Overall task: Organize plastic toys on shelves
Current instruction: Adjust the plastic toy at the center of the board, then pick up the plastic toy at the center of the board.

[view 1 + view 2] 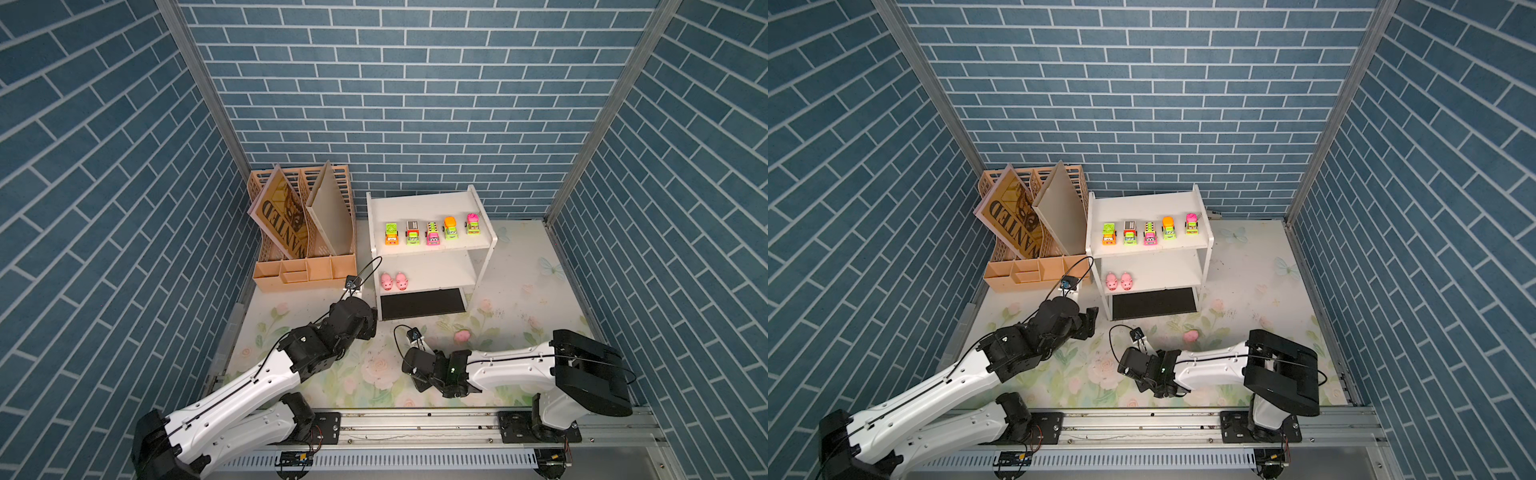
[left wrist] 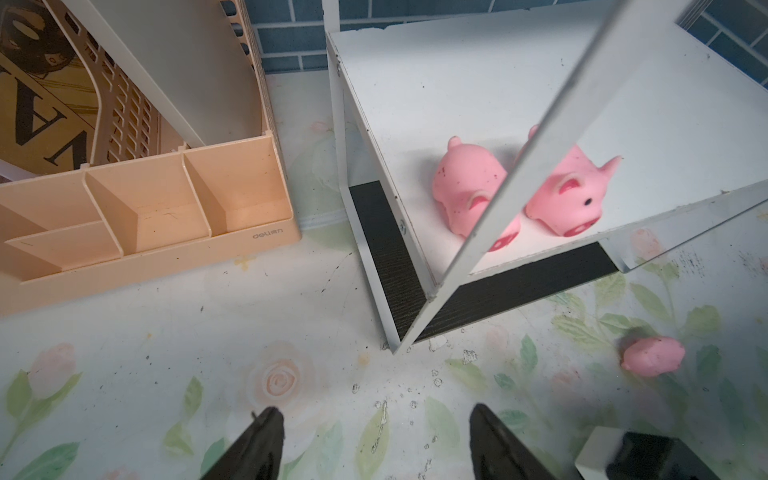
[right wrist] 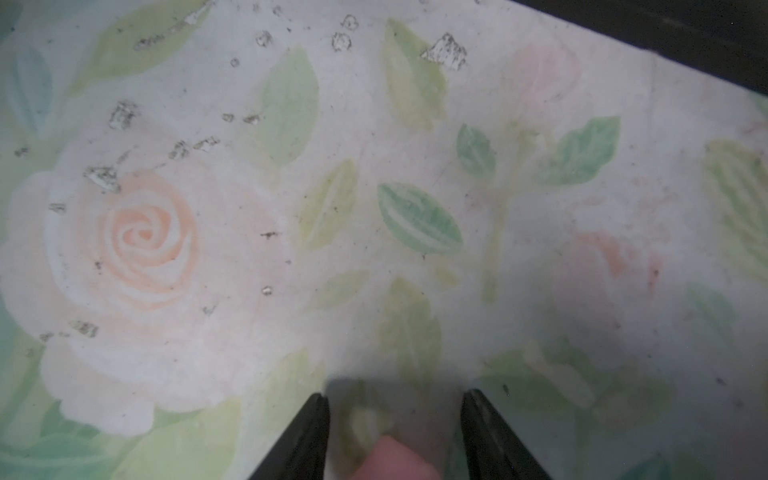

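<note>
The white shelves (image 1: 428, 205) stand at the back of the mat. Several neon trucks (image 1: 432, 233) line the top board, and two pink pigs (image 1: 394, 281) sit side by side on the middle board (image 2: 478, 83). Another pig (image 1: 462, 336) lies on the mat in front of the shelves, also seen in the left wrist view (image 2: 652, 356). My left gripper (image 2: 376, 411) is open and empty beside the shelves' front left foot. My right gripper (image 3: 395, 397) hangs low over the mat with a blurred pink pig (image 3: 395, 459) deep between its jaws; whether they press on it does not show.
A peach file organizer (image 1: 305, 274) holding a "WANTED" board (image 1: 278, 216) stands just left of the shelves. Blue brick walls close in three sides. The arms' metal rail (image 1: 415, 424) runs along the front edge. The right arm's wrist (image 1: 436, 368) lies across the front middle of the mat.
</note>
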Motion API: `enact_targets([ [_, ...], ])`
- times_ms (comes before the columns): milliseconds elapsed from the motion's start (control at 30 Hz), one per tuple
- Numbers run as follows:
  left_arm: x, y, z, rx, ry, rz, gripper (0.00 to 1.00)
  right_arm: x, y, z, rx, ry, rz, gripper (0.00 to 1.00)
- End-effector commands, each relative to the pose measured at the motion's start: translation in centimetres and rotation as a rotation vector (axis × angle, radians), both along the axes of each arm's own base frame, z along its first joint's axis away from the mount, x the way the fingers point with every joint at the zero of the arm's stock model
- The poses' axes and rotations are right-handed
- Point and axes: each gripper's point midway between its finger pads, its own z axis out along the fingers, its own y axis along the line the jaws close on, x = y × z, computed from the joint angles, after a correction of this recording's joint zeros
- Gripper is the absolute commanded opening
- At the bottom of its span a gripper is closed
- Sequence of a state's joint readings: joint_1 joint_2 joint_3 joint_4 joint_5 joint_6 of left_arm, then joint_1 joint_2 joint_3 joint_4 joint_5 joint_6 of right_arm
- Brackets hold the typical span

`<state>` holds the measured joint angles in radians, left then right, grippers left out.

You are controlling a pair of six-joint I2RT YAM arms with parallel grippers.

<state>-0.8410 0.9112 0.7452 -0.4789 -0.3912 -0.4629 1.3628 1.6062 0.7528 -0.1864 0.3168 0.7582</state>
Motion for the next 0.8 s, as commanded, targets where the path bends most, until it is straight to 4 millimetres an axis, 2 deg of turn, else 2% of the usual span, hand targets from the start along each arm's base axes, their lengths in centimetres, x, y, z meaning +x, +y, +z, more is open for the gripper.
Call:
enact_targets([
  [0,-0.1,-0.3,-0.6,0.013,0.01,-0.018,0.73,-2.6,-1.6,-1.9,-0.074,0.098,0.017,0.56],
  [267,-0.2,-0.4,-0.6,0.011,0.012,-0.023,0.73,-3.4,-4.2,-2.2,-0.109,0.099,-0.092,0.57],
  [667,-0.3,-0.6,-0.8,0.012,0.015,-0.03,0.73,-3.6,-6.3,-1.9,-0.084,0.102,-0.125,0.56],
  [767,-0.3,-0.6,-0.8,0.013,0.016,-0.034,0.73,-3.6,-6.1,-1.3,-0.039,0.099,-0.108,0.53],
])
